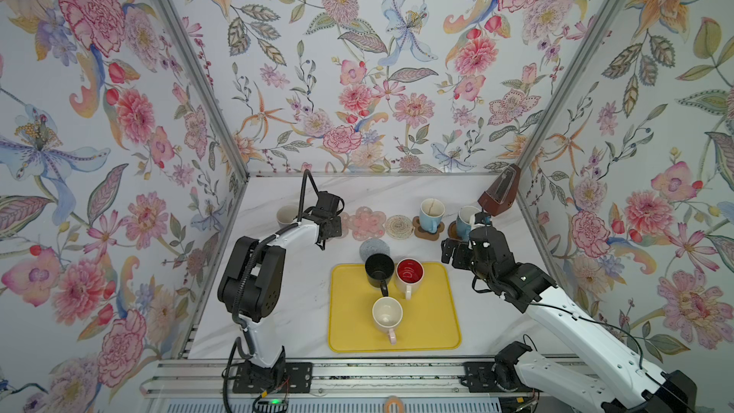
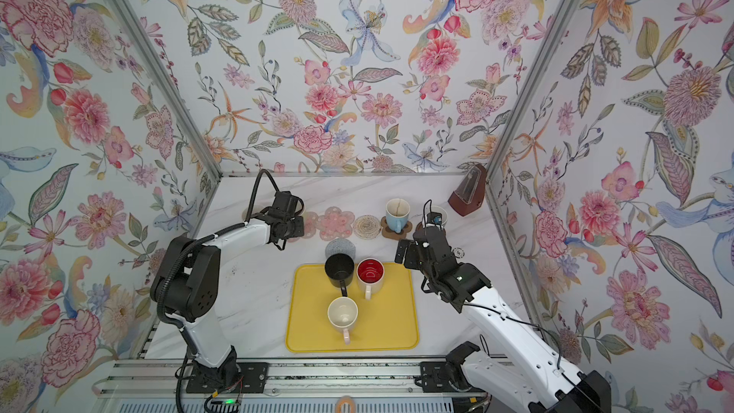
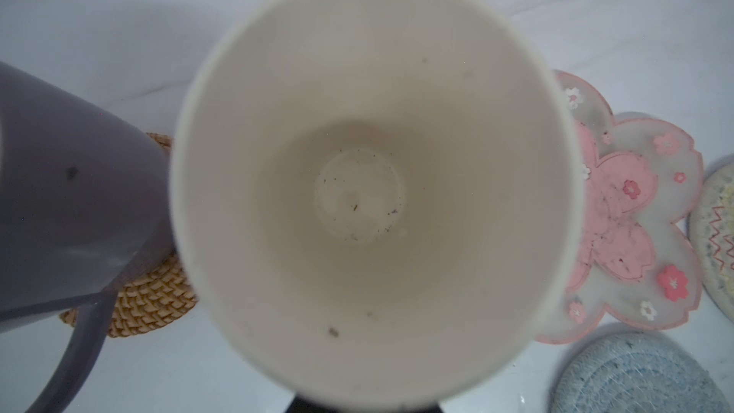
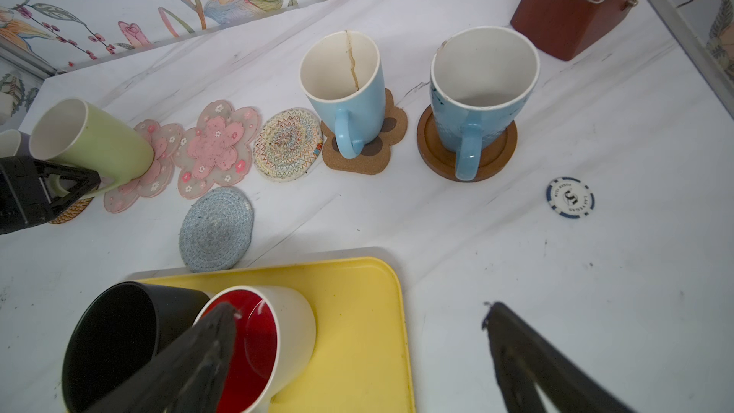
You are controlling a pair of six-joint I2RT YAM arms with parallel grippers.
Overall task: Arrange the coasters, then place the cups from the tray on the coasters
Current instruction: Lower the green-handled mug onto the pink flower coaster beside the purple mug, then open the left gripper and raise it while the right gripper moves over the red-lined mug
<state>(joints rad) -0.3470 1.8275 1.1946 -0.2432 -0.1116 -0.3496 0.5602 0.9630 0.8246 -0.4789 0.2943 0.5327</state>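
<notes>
My left gripper (image 4: 85, 184) is shut on the handle of the light green cup (image 4: 99, 145), which stands on the leftmost pink flower coaster (image 4: 159, 152); the left wrist view looks straight into that cup (image 3: 357, 192). Beside it the lavender cup (image 3: 59, 200) sits on the tan rattan coaster (image 3: 151, 303). Two light blue cups (image 4: 345, 85) (image 4: 480, 89) stand on the paw-print (image 4: 391, 141) and dark wooden (image 4: 437, 152) coasters. The second flower (image 4: 216, 148), beige woven (image 4: 286, 145) and grey (image 4: 216, 230) coasters are bare. The yellow tray (image 1: 433, 311) holds black (image 1: 379, 270), red-inside (image 1: 410, 274) and cream (image 1: 387, 313) cups. My right gripper (image 1: 452, 254) hangs open by the tray's far right corner.
A brown metronome (image 1: 498, 192) stands in the back right corner. A poker chip (image 4: 570, 197) lies on the marble right of the blue cups. Floral walls close in the table on three sides.
</notes>
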